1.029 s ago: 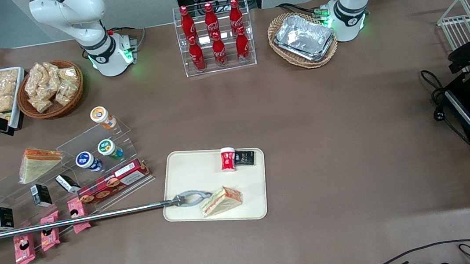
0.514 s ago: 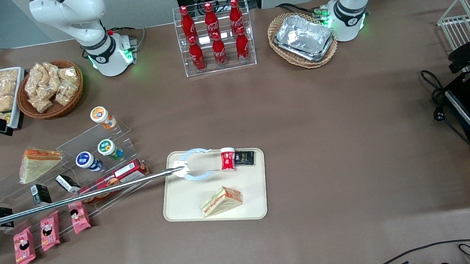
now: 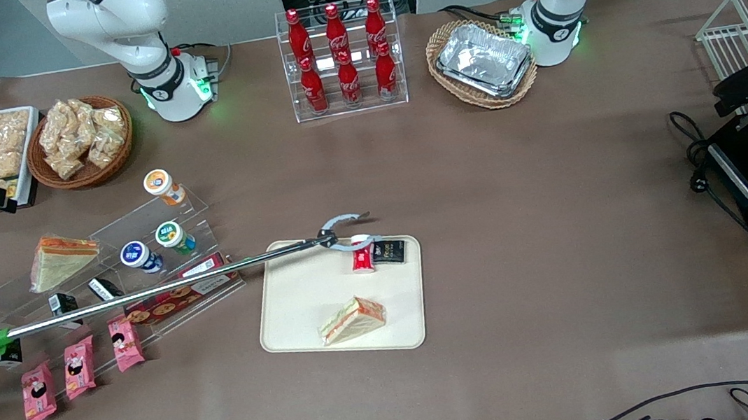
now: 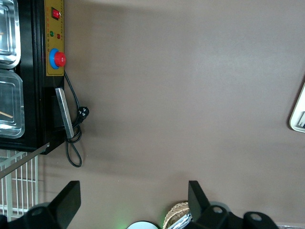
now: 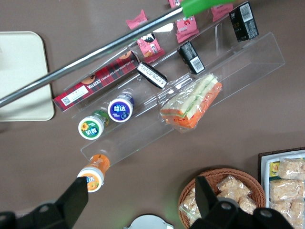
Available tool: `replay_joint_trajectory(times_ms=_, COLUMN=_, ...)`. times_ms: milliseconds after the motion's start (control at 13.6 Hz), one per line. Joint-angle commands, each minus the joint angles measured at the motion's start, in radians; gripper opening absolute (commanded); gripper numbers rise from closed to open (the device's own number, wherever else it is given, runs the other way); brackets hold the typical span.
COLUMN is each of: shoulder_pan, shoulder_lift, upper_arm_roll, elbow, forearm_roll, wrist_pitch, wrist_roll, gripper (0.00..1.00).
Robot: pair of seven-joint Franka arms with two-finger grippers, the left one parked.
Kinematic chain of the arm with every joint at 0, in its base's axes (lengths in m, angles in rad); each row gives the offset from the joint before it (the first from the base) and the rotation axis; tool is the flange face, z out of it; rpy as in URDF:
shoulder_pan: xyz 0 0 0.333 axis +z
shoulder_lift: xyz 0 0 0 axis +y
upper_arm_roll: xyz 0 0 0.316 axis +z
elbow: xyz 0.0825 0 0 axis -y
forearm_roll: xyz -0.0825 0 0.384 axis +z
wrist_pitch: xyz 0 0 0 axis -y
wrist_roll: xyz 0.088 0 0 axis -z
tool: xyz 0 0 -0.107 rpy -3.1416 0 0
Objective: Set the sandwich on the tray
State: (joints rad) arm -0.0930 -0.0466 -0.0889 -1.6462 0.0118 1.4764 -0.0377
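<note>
Your pincer (image 5: pixel 139 193) is hanging with its fingers wide apart and gripping nothing, high over the working arm's end of the counter (image 3: pixel 558 217), near the snack baskets. One sandwich (image 3: pixel 351 318) is lying on the tray (image 3: pixel 288 318), at the edge nearer the front camera, its long axis slanting across the tray, well apart from your pincer. On that evidence you are looking at a finished placement. A second sandwich (image 5: pixel 190 102) is resting on the acrylic shelf (image 5: pixel 257 57), much closer to your pincer. A hand-held grabber stick (image 3: pixel 144 296) is reaching over the tray.
</note>
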Motion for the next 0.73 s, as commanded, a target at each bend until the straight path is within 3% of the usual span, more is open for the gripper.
replay_joint_trajectory(times_ms=0, shoulder_pan=-0.004, shoulder_lift=-0.003, upper_arm_roll=0.003, elbow=0.011, forearm_roll=-0.001, wrist_pitch=-0.024, wrist_roll=0.005, gripper=1.00)
replay_joint_trajectory(times_ms=661, shoulder_pan=-0.008, shoulder_lift=0.011, upper_arm_roll=-0.012, elbow=0.011, forearm_roll=-0.003, wrist_pitch=-0.018, wrist_roll=-0.001, gripper=1.00)
